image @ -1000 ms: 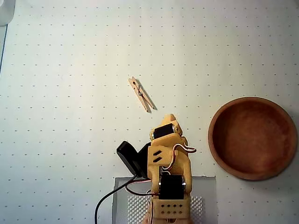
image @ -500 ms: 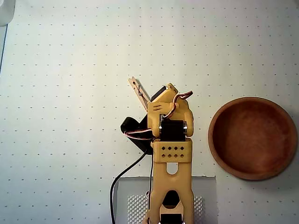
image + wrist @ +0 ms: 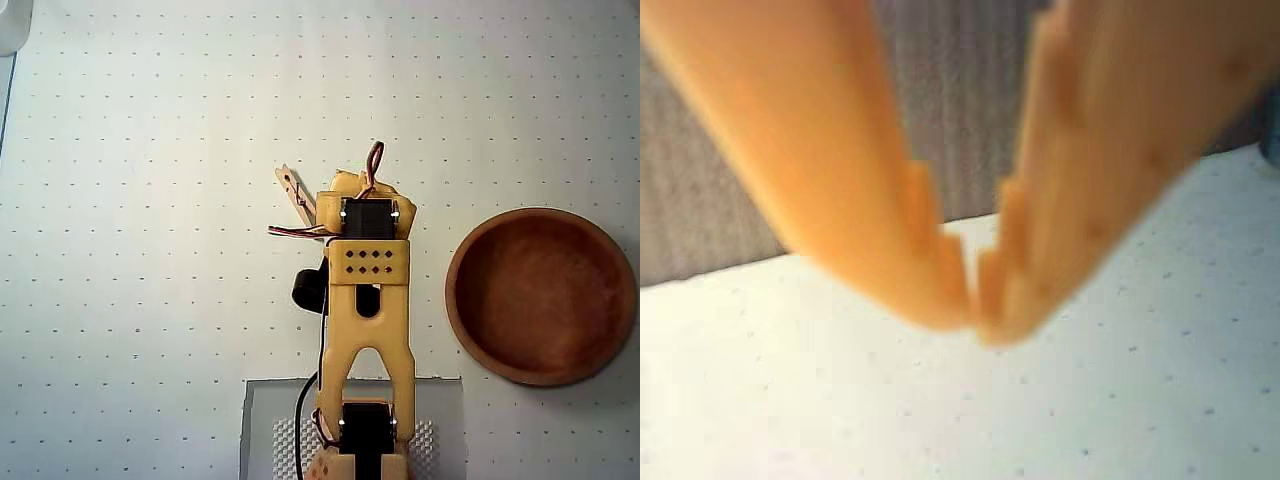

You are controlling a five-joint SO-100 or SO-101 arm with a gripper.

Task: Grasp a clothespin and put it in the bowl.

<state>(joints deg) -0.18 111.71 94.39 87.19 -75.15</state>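
In the overhead view the pale wooden clothespin (image 3: 291,188) lies on the dotted white table, and most of it shows beside the yellow arm (image 3: 367,262), which covers only its lower-right end. The reddish-brown wooden bowl (image 3: 453,295) sits empty at the right. In that view the arm's wrist hides the fingertips. The wrist view shows my gripper (image 3: 977,300) close up and blurred: two orange fingers (image 3: 890,230) meet at their tips with nothing between them, above the table. Neither the clothespin nor the bowl appears in the wrist view.
The arm's base stands on a grey mat (image 3: 262,430) at the bottom edge of the overhead view. A black cable (image 3: 303,425) runs down beside it. A grey wall (image 3: 710,200) lies behind the table's far edge in the wrist view.
The arm has stretched further up the overhead view, from below the clothespin to over it, and now covers only the lower-right end of the clothespin. The bowl has not moved.
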